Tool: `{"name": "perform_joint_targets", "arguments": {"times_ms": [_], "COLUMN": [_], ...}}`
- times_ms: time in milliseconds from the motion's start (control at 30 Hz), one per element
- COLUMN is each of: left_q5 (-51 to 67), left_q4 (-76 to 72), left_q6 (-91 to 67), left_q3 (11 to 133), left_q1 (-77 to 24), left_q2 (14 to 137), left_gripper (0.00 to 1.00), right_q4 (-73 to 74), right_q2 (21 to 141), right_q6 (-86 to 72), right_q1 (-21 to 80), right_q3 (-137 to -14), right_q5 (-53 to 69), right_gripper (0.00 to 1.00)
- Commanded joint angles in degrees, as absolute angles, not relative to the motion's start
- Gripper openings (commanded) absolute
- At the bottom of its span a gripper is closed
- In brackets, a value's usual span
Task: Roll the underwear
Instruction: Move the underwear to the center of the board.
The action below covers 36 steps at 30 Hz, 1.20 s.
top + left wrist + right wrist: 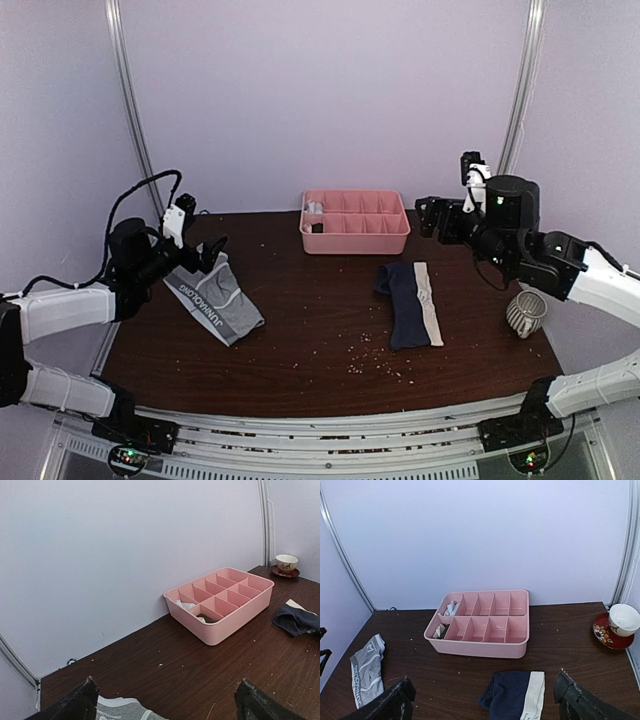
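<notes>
Overhead, the grey underwear [215,300] lies at the bench's [310,320] left, with the left hand [205,255] wide open and empty over its far end. The navy underwear [410,303] lies right of centre, before the pink tray [355,222]. The right hand [432,215], equally spread and empty, hovers beside the tray's right end. From the left wrist, bare wood separates hand and tray. From the right wrist, the navy pair shows between the fingers [395,700].

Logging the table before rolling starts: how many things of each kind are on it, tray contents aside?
Cloth boxer briefs: 2 (grey pair with dark lettered waistband, navy pair with cream waistband)
Pink plastic compartment tray: 1
White cup: 1
Red saucer: 1
White openwork holder: 1
Total: 6
</notes>
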<state>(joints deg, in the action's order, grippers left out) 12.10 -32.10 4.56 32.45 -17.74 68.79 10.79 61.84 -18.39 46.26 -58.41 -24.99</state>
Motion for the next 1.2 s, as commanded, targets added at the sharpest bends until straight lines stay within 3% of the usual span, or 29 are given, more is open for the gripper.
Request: {"name": "perform_joint_targets", "arguments": {"times_ms": [0,267,1167], "left_q5": [9.3,4.2,-4.6], "left_q4": [-36.6,-32.4,-10.9], "left_q6": [5.5,5.5,5.2], "left_q3": [32.8,37.0,56.1], "left_q1": [-18.1,-18.1,-18.0], "left_q2": [70.2,75.2,95.8], "left_gripper": [0.98,0.98,0.98], "right_q4": [10.7,6.6,6.5], "right_q2": [61.2,57.8,70.1], "right_q6": [-20.4,-21.0,-18.7], "right_q1": [46.6,46.6,46.6], "right_q3": [-55.1,-48.5,-50.6], "right_q5": [-31.0,-32.6,-29.4], "right_gripper": [1.00,1.00,1.00]}}
